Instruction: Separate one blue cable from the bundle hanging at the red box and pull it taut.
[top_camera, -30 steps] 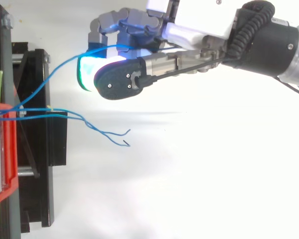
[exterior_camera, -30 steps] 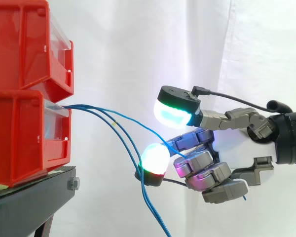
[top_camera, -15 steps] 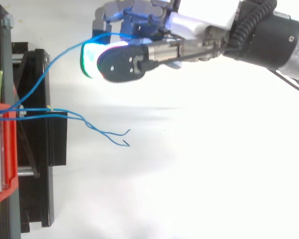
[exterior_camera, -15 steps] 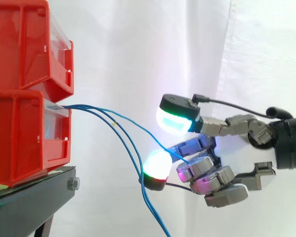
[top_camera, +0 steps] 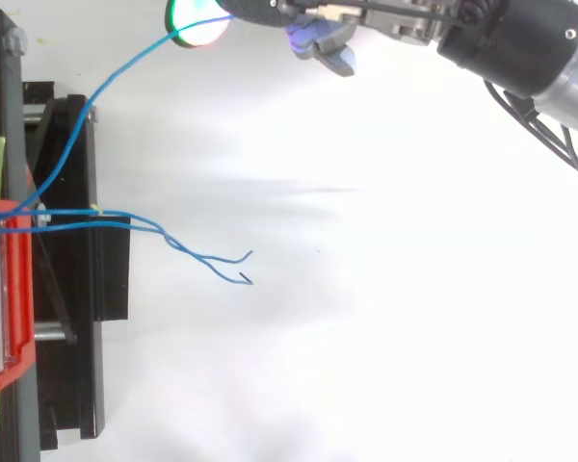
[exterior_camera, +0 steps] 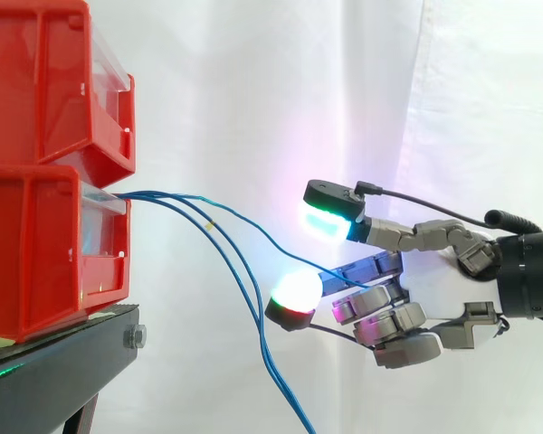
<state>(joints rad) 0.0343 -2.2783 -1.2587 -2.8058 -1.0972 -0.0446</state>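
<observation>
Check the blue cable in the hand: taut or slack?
Slack: the blue cable curves from the red box to the hand.

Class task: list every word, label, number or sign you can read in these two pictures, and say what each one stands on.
None can be read.
The red bins, the clear strips on their fronts, the black stand, the blue cable and the robot hand holding it show no legible text.

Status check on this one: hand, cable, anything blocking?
Hand shut on one blue cable. Cable split off sideways from red box, curved, not yet taut. Other two cables hang clear.
</observation>
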